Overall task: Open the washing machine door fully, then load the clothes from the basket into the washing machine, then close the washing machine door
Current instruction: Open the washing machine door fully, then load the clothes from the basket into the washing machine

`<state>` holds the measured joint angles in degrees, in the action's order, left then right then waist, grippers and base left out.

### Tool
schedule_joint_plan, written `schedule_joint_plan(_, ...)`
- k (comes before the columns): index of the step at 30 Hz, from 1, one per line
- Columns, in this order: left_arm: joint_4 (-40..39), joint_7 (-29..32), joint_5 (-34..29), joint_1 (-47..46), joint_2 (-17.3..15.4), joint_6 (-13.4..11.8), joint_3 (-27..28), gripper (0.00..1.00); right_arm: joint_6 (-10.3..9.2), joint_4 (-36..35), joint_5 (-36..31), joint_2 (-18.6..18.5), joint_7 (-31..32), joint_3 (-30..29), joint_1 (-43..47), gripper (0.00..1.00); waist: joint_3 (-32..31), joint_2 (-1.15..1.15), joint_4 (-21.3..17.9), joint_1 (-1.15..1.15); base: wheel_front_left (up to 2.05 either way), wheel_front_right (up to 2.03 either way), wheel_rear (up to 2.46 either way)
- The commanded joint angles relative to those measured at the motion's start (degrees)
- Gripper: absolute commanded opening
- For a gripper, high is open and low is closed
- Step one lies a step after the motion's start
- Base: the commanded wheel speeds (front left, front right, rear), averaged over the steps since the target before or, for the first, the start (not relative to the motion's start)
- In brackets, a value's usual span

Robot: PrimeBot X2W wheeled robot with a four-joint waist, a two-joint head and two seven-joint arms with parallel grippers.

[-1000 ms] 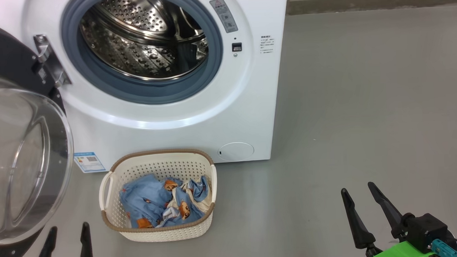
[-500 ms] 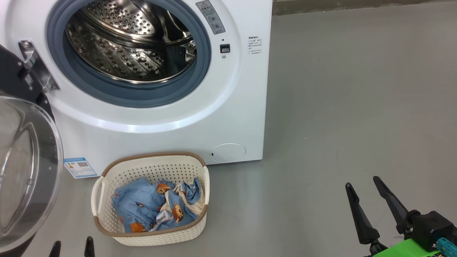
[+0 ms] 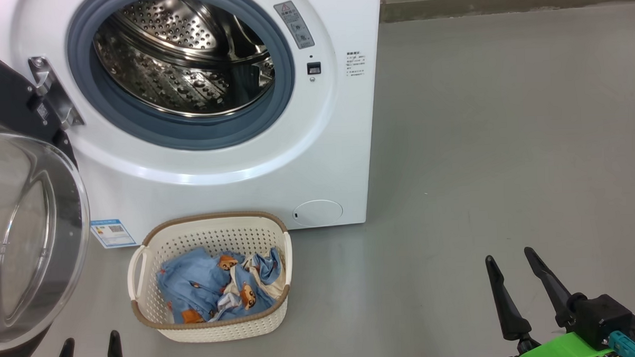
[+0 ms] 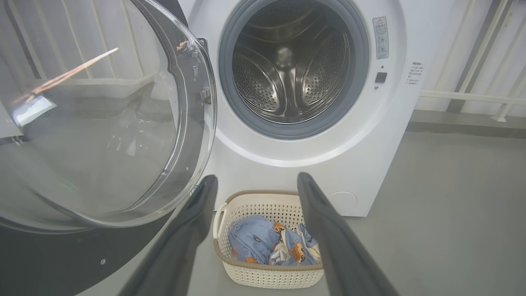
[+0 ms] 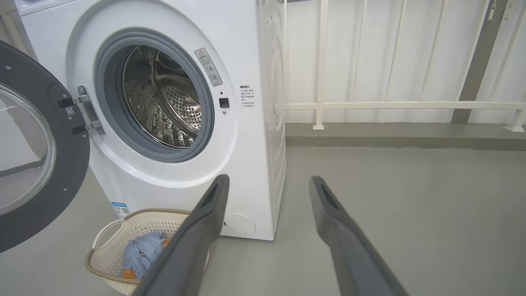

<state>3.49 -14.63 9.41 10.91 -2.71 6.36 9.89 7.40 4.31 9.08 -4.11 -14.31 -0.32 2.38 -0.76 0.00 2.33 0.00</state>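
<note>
Okay, the washing machine door [image 3: 29, 231] stood swung wide open to the left of the washing machine [image 3: 316, 147]. It hung on its metal hinge [image 3: 53, 92], clear glass bowl bulging toward me, black rim behind it. The drum [image 3: 186, 61] showed perforated steel, with the grey-blue gasket [image 3: 136, 121] ringing the opening. The basket [image 3: 217, 330] sat on the floor [image 3: 480, 141] right in front of the machine, below the opening and just left of the round filter cap [image 3: 317, 213]. It was near the door's lower edge but apart from it. The clothes [image 3: 216, 290] lay bunched inside the basket, blue fabric with bear prints and a bit of cream, all below the brown rim. A blue label sticker [image 3: 112, 233] showed low on the machine's front, between door and basket.

My left gripper [image 3: 90, 338] sat low at the left, beside the door and left of the basket, fingers spread wide, gripping nothing, touching nothing. My right gripper [image 3: 509, 254] was well off to the right over bare floor, far from basket and machine, fingers likewise spread and empty. In the left wrist view I saw the basket lying between that gripper's two fingers.
</note>
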Motion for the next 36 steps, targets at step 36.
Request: schedule_joint_plan(36,1.31,-0.37,-0.95,-2.45,-1.04,1.08,2.90,1.00,0.09,-0.55,-0.95,0.40,-0.69,-0.19,0.21,1.00,0.41,0.00,1.19,0.00,0.06,-0.06,0.00)
